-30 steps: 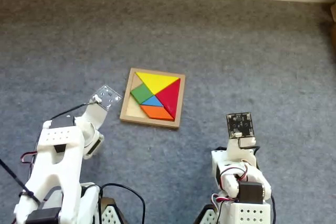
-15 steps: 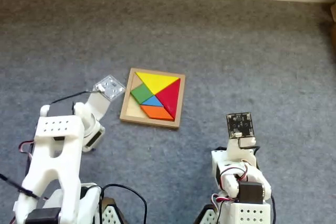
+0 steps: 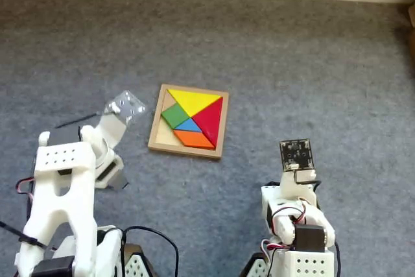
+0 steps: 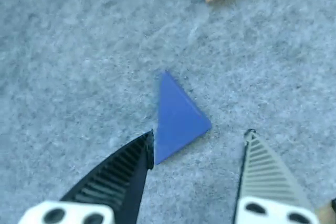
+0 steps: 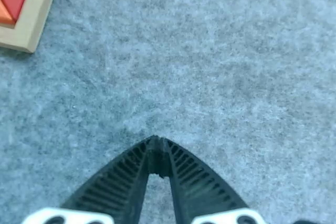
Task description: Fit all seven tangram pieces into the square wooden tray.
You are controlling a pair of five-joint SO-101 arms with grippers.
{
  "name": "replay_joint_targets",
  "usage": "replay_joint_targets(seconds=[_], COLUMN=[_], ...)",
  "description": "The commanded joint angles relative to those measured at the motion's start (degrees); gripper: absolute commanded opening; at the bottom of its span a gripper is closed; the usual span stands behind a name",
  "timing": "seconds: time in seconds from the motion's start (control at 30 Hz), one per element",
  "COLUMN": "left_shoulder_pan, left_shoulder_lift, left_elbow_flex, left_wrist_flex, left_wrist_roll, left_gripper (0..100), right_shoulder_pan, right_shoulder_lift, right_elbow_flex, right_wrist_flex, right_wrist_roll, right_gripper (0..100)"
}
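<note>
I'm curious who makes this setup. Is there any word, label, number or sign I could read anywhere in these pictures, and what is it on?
No text here can be read.
Wooden tray and its coloured pieces: plain, no print.
Blue triangle on the carpet: plain.
Small black board on the right arm: any marks are too small to read.

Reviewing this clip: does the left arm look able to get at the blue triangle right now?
Probably yes. The blue triangle lies flat on the carpet between the left arm's open jaws, with nothing over it or in between.
</note>
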Motion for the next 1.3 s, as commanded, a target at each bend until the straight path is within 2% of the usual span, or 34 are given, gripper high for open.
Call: replay_joint_targets(seconds=[0.0,0.27,0.47,0.6,0.7,0.8,0.97,1.27], left_shoulder_pan=[-1.1,-1.0,-1.2,-2.4,-2.6,-2.3,-2.2,2.4], left_shoulder_lift=[-0.7,0.4,13.8,21.7,24.5,24.7,24.7,20.1], left_elbow_flex=[3.4,4.5,-0.1,-7.2,-9.2,-9.3,-9.2,-10.2], left_wrist_flex=[-4.1,-7.4,-11.0,-7.3,-6.3,-5.5,-5.4,-5.3], left_wrist_roll=[-2.0,-2.0,-1.7,-1.6,-1.6,-1.7,-1.6,5.1], left_gripper=[24,23,23,23,17,12,11,1], right_shoulder_pan=[0.7,0.7,0.7,0.7,0.7,0.7,0.7,0.7], right_shoulder_lift=[0.7,0.7,0.7,0.7,0.7,0.7,0.7,0.7], right_elbow_flex=[8.2,8.2,8.2,8.2,8.2,8.2,8.2,8.2], right_wrist_flex=[0.5,0.5,0.5,0.5,0.5,0.5,0.5,0.5], right_wrist_roll=[0.0,0.0,0.0,0.0,0.0,0.0,0.0,0.0], right_gripper=[1.6,1.6,1.6,1.6,1.6,1.6,1.6,1.6])
